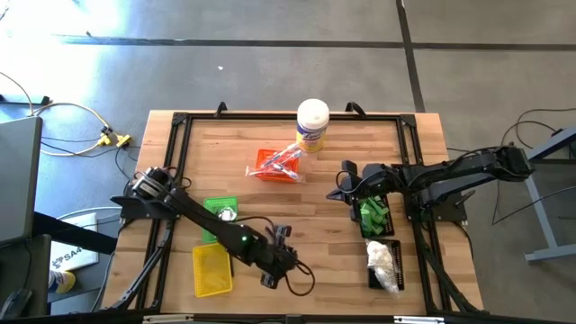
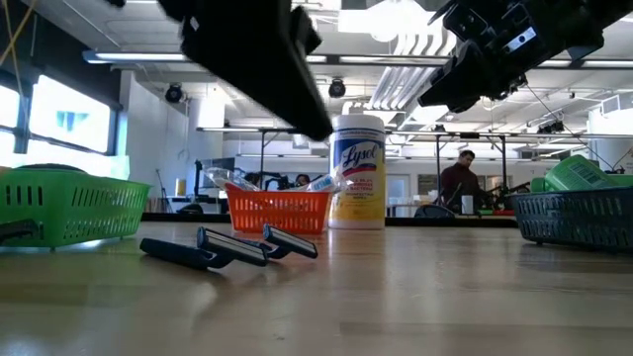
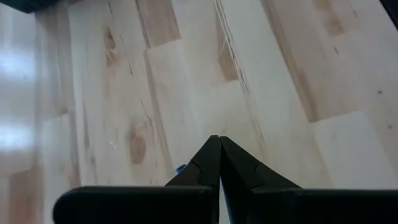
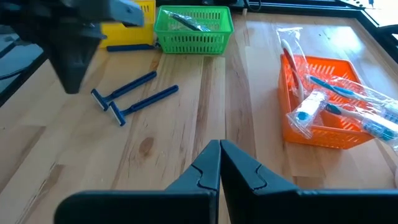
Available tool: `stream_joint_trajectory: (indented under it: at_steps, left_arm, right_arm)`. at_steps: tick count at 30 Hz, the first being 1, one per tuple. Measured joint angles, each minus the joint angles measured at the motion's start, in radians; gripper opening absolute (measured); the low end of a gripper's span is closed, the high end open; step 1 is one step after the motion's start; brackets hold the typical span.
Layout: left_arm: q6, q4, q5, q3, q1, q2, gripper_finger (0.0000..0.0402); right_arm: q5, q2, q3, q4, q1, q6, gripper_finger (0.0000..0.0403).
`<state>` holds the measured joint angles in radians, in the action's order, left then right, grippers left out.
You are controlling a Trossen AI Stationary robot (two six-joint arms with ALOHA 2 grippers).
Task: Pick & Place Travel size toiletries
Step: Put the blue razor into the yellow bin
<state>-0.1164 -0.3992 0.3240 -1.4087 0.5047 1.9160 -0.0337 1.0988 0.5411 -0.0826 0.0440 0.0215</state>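
On the pale wooden plank table, the left gripper hangs low over the near edge with its two dark fingers pressed together on nothing, only bare wood ahead of them. The right gripper hovers near the table's middle, just beside the dark mesh tray of small green bottles, and its fingers are likewise clenched and empty. Two dark blue disposable razors lie side by side on the bare wood, between the left arm and the green mesh basket. The orange mesh basket holds clear-wrapped toothbrushes whose ends stick out over its rim. A white fluffy bundle in clear plastic rests in another dark tray near the right front corner. The yellow mesh tray sits at the front left, and a tall white wipes canister with a yellow label stands upright behind the orange basket.
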Motion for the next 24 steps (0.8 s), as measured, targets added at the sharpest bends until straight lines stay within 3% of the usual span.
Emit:
stream_joint_trajectory:
  at_steps: [12,24]
  left_arm:
    - [0.041,0.358,-0.084,0.376,-0.001,-0.285,0.0000]
    - [-0.047,0.413,-0.100,0.414,-0.001,-0.326,0.0000]
  right_arm:
    - [0.000,0.000,0.000,-0.003,0.000,0.002,0.0003]
    - [0.000,0.000,0.000,-0.004,0.000,0.001,0.0003]
